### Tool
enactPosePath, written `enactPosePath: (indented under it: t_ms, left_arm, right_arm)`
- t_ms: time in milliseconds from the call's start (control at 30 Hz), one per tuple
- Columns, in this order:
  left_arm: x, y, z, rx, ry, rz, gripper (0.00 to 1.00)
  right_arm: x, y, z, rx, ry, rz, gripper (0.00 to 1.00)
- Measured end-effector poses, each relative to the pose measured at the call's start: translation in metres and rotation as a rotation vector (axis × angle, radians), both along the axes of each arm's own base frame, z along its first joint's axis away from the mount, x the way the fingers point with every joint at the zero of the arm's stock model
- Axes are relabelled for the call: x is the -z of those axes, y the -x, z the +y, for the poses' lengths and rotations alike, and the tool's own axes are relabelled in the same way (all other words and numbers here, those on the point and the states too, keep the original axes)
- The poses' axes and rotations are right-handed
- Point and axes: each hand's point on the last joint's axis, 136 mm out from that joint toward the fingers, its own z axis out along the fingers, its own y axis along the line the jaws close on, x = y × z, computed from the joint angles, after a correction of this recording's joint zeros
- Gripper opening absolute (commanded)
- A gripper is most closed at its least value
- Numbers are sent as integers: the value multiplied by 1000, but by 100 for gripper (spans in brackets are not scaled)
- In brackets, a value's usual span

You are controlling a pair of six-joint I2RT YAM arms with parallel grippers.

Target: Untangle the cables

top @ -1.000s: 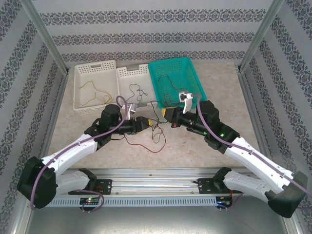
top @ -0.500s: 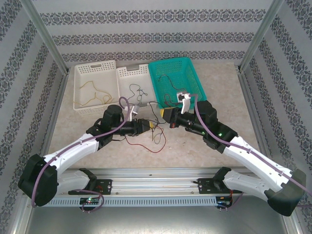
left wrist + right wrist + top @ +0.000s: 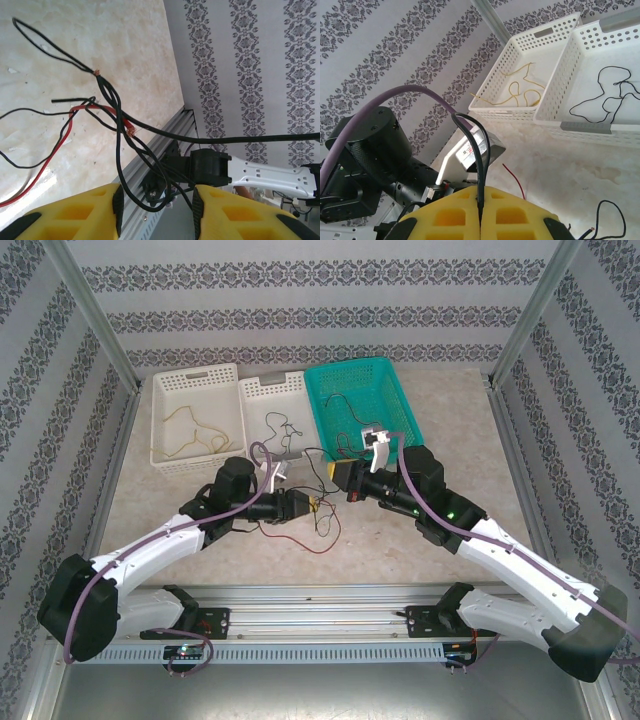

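Cables [image 3: 320,520], red and black, lie knotted on the table [image 3: 470,440], so work is left; a yellow cable [image 3: 197,423] sits alone in a white basket [image 3: 195,371]. Right wrist view shows the right gripper [image 3: 481,212] pinching a black cable [image 3: 480,180]. Left wrist view shows the left gripper [image 3: 156,212] partly open, black strands [image 3: 119,150] between.

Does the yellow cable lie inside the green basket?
No, in the right wrist view the yellow cable lies on the floor of the leftmost white basket.
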Motion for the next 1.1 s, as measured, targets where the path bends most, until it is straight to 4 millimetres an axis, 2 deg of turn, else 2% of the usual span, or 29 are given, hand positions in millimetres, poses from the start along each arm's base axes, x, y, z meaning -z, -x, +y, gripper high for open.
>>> enactPosePath:
  t_ms: [400, 1100]
  left_arm:
    - [11, 7, -1, 30, -36, 12, 40]
    - [12, 3, -2, 20, -42, 8, 25]
  right_arm:
    - [2, 1, 2, -6, 5, 5, 0]
    - [1, 6, 10, -30, -8, 7, 0]
